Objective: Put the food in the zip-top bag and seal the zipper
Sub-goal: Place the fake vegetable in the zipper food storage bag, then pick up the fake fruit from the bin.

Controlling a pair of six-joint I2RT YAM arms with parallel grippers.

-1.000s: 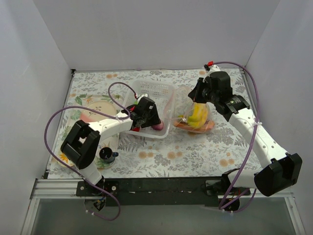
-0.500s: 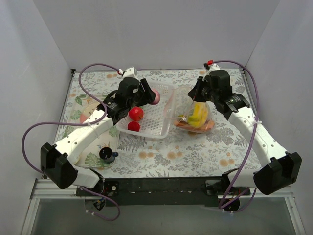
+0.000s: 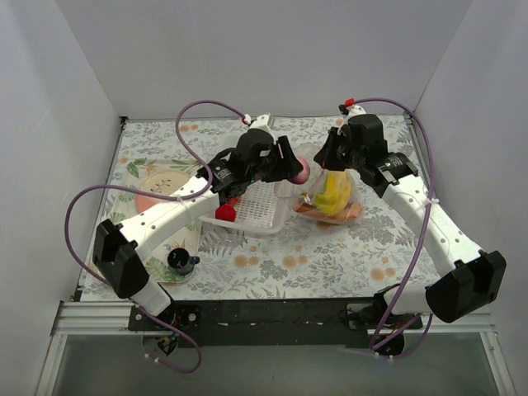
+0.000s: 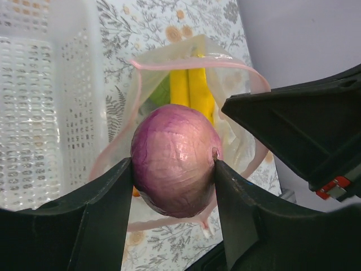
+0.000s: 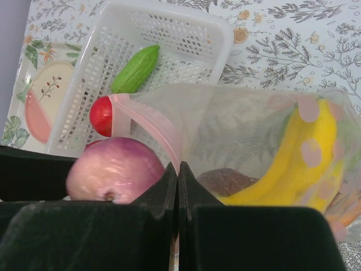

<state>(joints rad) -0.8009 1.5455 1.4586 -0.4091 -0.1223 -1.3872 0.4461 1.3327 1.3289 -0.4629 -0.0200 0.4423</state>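
**A:** Swung over from the white basket (image 3: 262, 202), the left gripper (image 4: 174, 164) has its fingers (image 4: 98, 220) half-spread, clamping the purple onion (image 4: 175, 149).

**B:** And the right gripper (image 5: 177, 172), closed, pinches the pink zipper (image 5: 149, 121), holding the zip-top bag (image 5: 237, 130) open at the onion's two o'clock. I'd centre the onion over the mouth, lower it past the banana bunch (image 5: 307, 164), then release.

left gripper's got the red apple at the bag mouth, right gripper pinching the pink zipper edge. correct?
Not quite. The left gripper holds the purple onion, not a red apple; the left wrist view shows it plainly. The rest holds: the onion is at the open mouth of the zip-top bag, and the right gripper is shut on the pink zipper.
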